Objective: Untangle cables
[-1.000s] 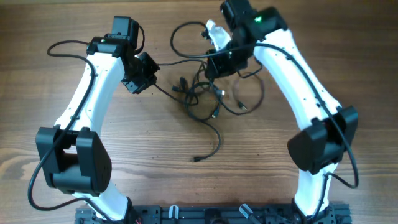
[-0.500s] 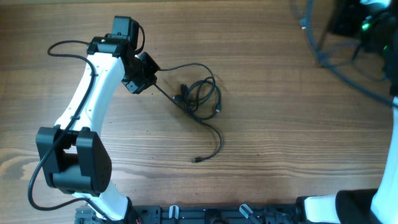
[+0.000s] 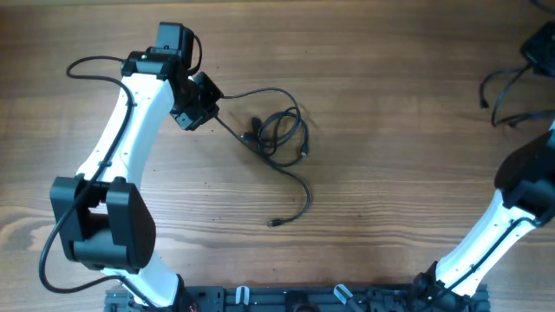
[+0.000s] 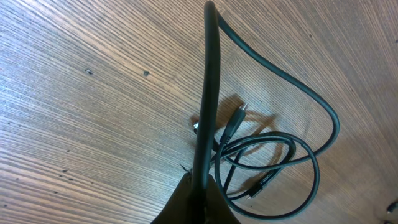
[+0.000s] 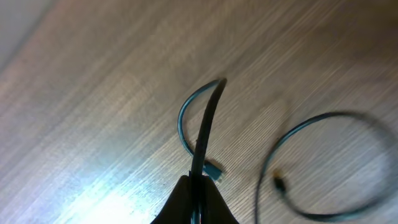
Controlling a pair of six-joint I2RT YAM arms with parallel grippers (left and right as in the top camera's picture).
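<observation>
My left gripper [image 3: 212,98] stays shut on one black cable [image 4: 207,93], which rises straight up from its fingertips [image 4: 186,202] in the left wrist view. That cable arcs round into a small bunch of cables [image 3: 279,132] at the table's middle, with a loose tail ending in a plug [image 3: 273,223]. In the right wrist view my right gripper [image 5: 198,190] is shut on another black cable [image 5: 206,124] above the wood. Below it lie a plug end [image 5: 214,169] and a wide loop [image 5: 323,165]. This cable shows at the overhead view's far right.
The wooden table [image 3: 390,199] carries nothing else. The left arm [image 3: 130,130] stretches up the left side. The right arm [image 3: 494,234] leans along the right edge. A black rail [image 3: 295,299] runs along the front edge.
The right arm has swung from the middle to the far right, drawing one cable out of the bunch. The left gripper has held still on its cable; a smaller bunch remains.
</observation>
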